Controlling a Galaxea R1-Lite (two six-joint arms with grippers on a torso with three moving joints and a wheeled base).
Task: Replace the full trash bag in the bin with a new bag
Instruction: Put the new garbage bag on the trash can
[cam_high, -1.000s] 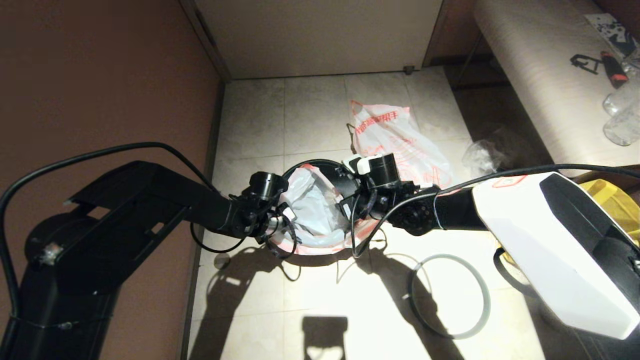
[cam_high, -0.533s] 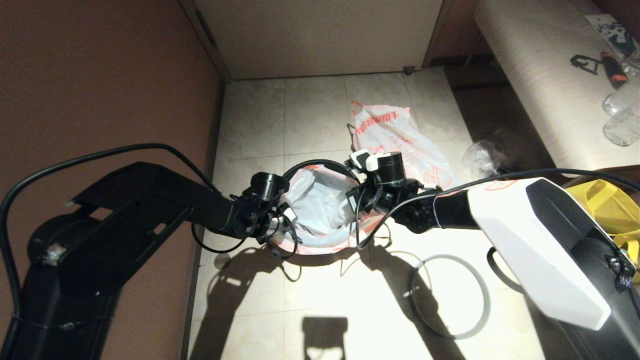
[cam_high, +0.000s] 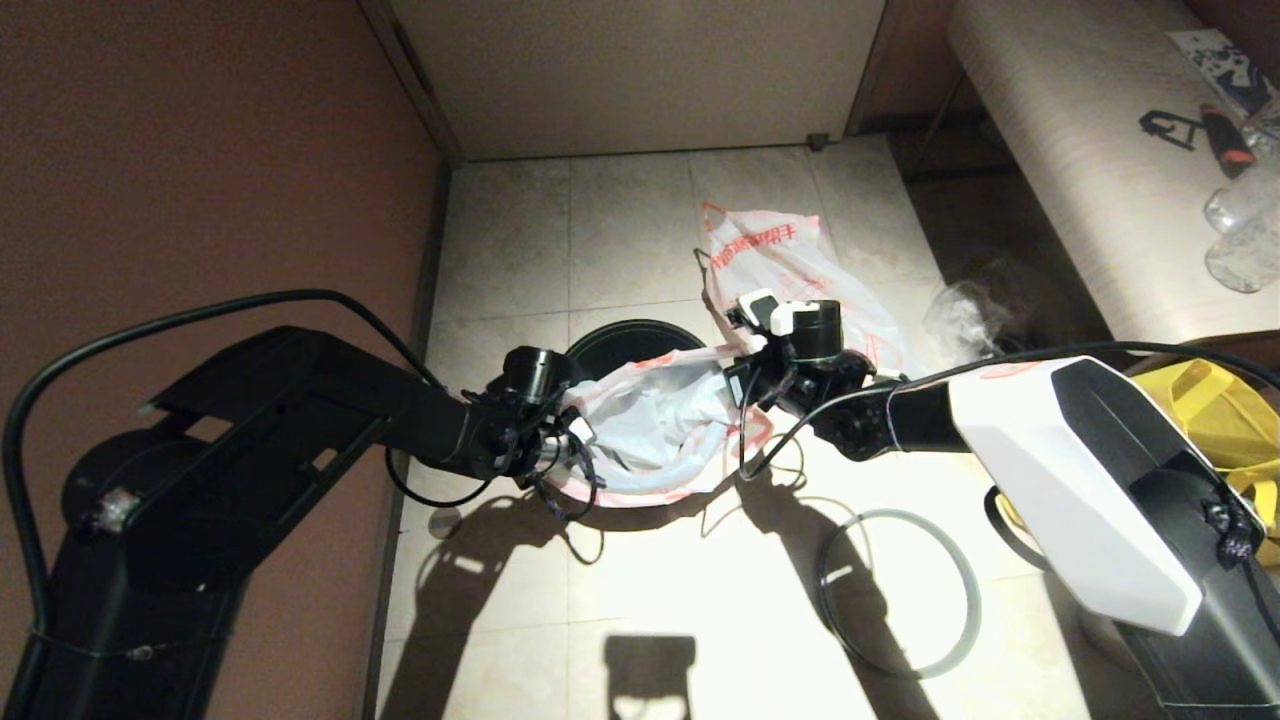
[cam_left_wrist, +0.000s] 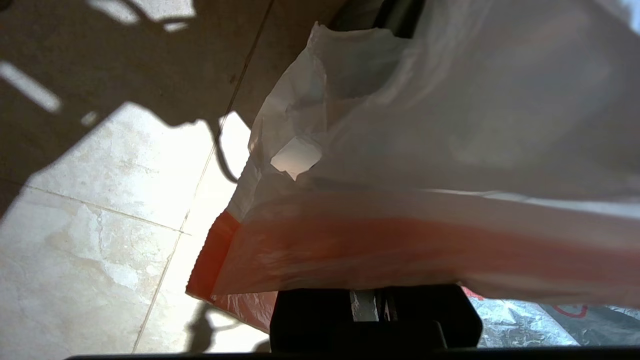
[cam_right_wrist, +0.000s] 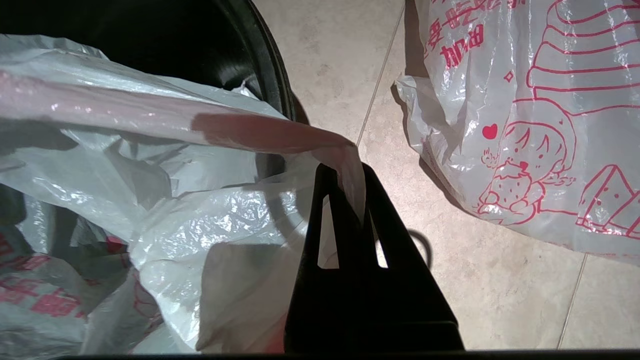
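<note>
The new bag (cam_high: 655, 430), cloudy white with red-orange edges, hangs stretched between my two grippers above the near side of the black bin (cam_high: 630, 342). My left gripper (cam_high: 572, 440) is shut on the bag's near-left edge; in the left wrist view the left gripper (cam_left_wrist: 380, 300) pinches the bag's orange band (cam_left_wrist: 400, 240). My right gripper (cam_high: 748, 385) is shut on the opposite edge, and in the right wrist view the right gripper (cam_right_wrist: 350, 190) clamps the handle strip beside the bin (cam_right_wrist: 210, 55). The full trash bag (cam_high: 790, 270) lies on the floor beyond the bin, its red print (cam_right_wrist: 540, 115) showing.
The grey hoop (cam_high: 897, 592) lies on the floor tiles at near right. A small clear wrinkled bag (cam_high: 965, 305) and a yellow tote (cam_high: 1215, 410) sit to the right. A bench (cam_high: 1090, 150) with bottles stands at far right; a brown wall (cam_high: 200, 150) closes the left.
My right gripper has moved right and away from the bin with the bag's edge, stretching the bag wide. The bin's far half now shows. The left gripper has stayed put.
</note>
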